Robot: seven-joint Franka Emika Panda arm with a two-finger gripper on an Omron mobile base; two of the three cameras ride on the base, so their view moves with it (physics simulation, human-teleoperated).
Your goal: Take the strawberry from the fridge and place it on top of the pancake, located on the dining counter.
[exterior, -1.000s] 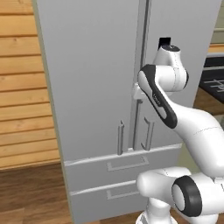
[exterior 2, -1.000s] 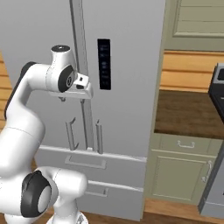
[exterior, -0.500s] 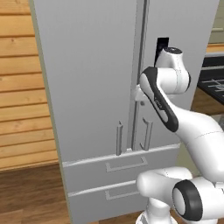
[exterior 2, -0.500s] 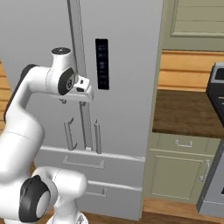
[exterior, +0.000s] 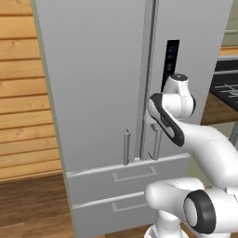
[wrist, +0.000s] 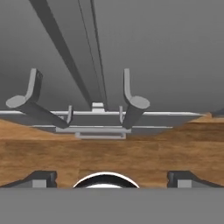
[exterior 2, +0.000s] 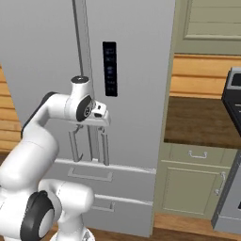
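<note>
The tall light-grey fridge [exterior: 93,93] [exterior 2: 136,94] stands shut in front of me, so the strawberry is hidden. Its two vertical bar handles [exterior: 126,146] [exterior 2: 104,148] flank the seam between the upper doors. My gripper [exterior 2: 100,121] hangs close to the door front just above these handles, pointing down. In the hand view the gripper [wrist: 112,177] is open, its fingertips [wrist: 39,177] far apart with nothing between them. The two handle ends [wrist: 133,103] and the drawers [wrist: 100,127] lie below it. The pancake and dining counter are out of view.
A dark wooden countertop [exterior 2: 202,122] on pale green cabinets [exterior 2: 193,188] adjoins the fridge's right side, with a stove [exterior 2: 233,141] at the far right. A wood-plank wall [exterior: 21,93] stands left of the fridge. Wooden floor [wrist: 131,153] lies below.
The arm's wrist and hand have come down along the door front toward the handles. The fridge stays shut and the gripper stays open.
</note>
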